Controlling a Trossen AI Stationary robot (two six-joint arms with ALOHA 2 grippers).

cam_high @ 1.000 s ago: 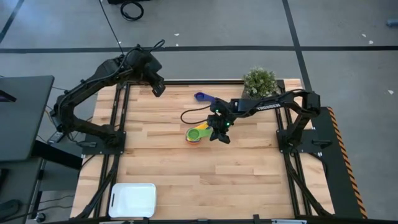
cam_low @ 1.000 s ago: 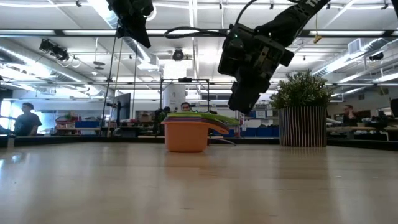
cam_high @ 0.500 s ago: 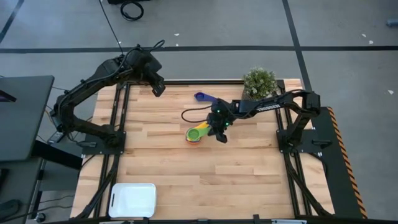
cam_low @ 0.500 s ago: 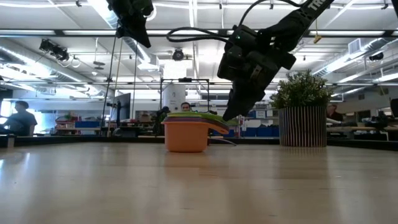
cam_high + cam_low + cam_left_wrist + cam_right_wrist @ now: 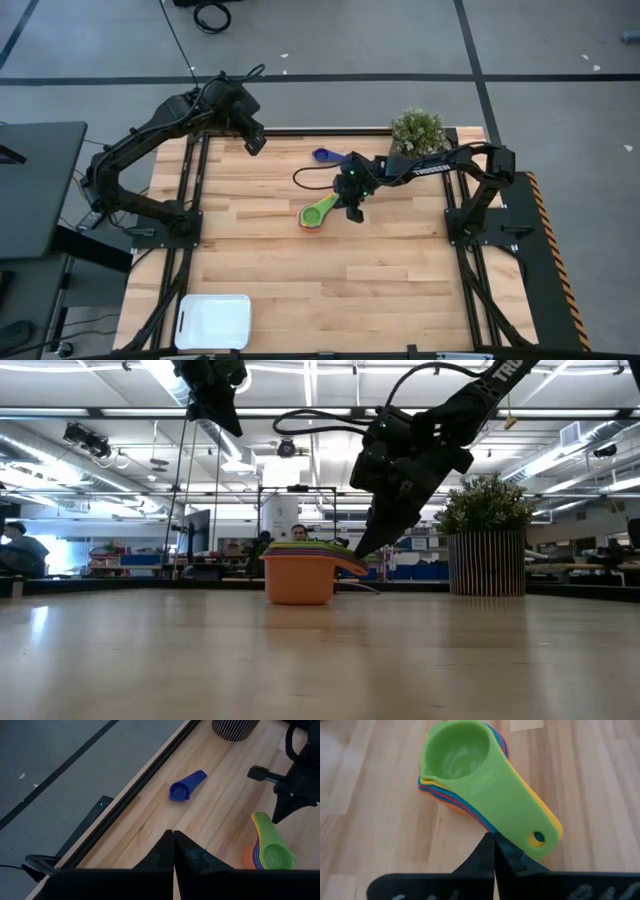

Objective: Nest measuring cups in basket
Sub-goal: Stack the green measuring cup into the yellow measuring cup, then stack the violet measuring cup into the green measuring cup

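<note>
Cup stack (image 5: 318,215) at shut right jaws

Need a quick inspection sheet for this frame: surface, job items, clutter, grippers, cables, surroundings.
Surface: wooden table, bare planks over most of it.
Job's things: stack of cups, green on top, orange at the bottom, mid-table; blue cup alone near the far edge; white tray at the near left corner, nothing seen in it.
Clutter: potted plant at the far right.
Grippers: right gripper jaws shut, tips at the stack's handles, not holding anything; left gripper jaws shut, raised over the far left edge.
Cables: black cable looping off the right arm; coil on the floor.
Surroundings: open workshop; people at distant desks in the low view.
</note>
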